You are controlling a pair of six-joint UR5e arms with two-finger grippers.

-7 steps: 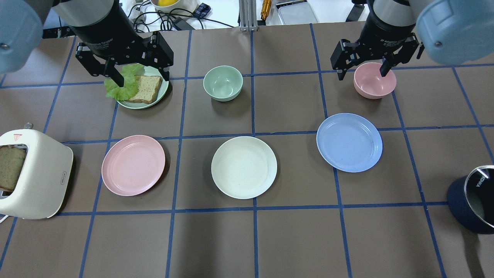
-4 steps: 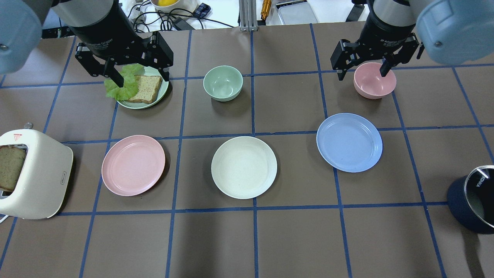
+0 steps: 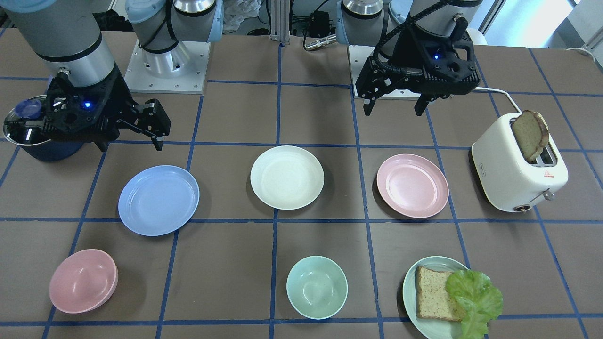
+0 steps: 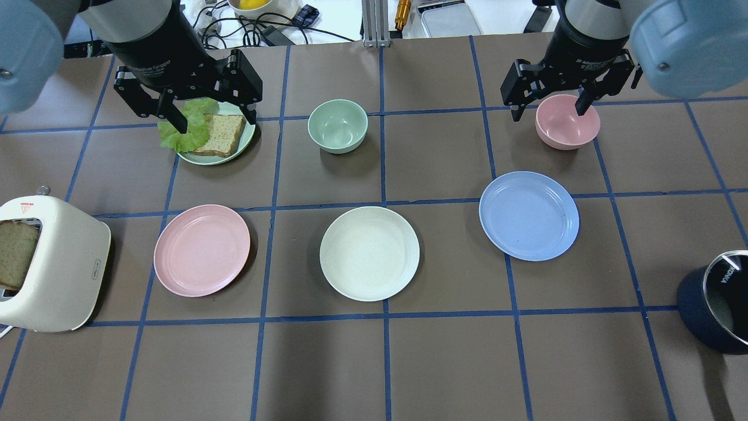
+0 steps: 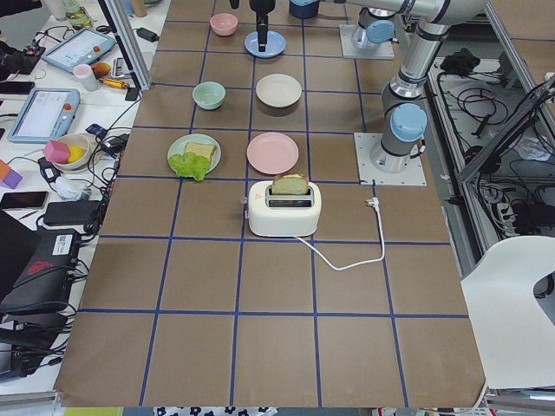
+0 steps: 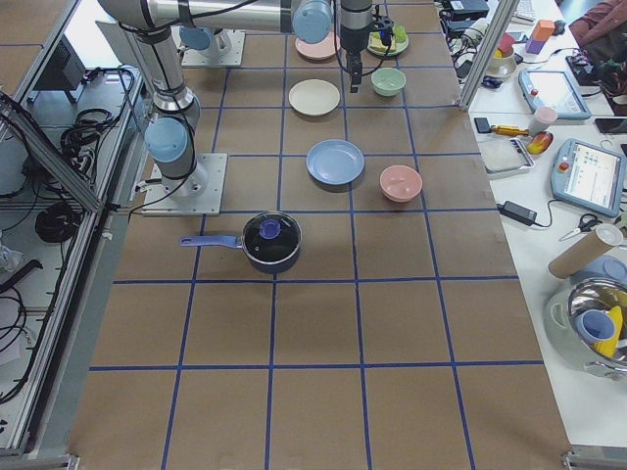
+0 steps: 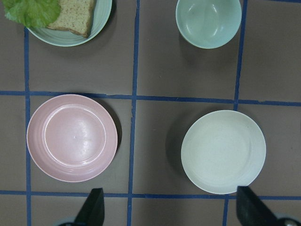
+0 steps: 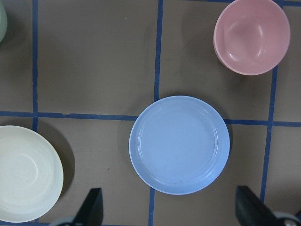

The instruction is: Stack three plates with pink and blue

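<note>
Three plates lie flat and apart in a row on the brown table: the pale pink plate (image 4: 201,250) at left, the cream-white plate (image 4: 369,253) in the middle, the light blue plate (image 4: 529,215) at right. They also show in the front view: blue, cream (image 3: 287,177), pink. My left gripper (image 4: 216,121) is open and empty, held high. Its wrist view looks down on the pink plate (image 7: 72,137) and the cream plate (image 7: 223,151). My right gripper (image 4: 548,112) is open and empty, high over the blue plate (image 8: 179,144).
A pale green plate (image 4: 244,139) with bread and lettuce, a mint bowl (image 4: 338,126) and a pink bowl (image 4: 567,123) stand in the far row. A white toaster (image 4: 52,263) with bread is at the left edge, a dark pot (image 4: 716,301) at the right edge.
</note>
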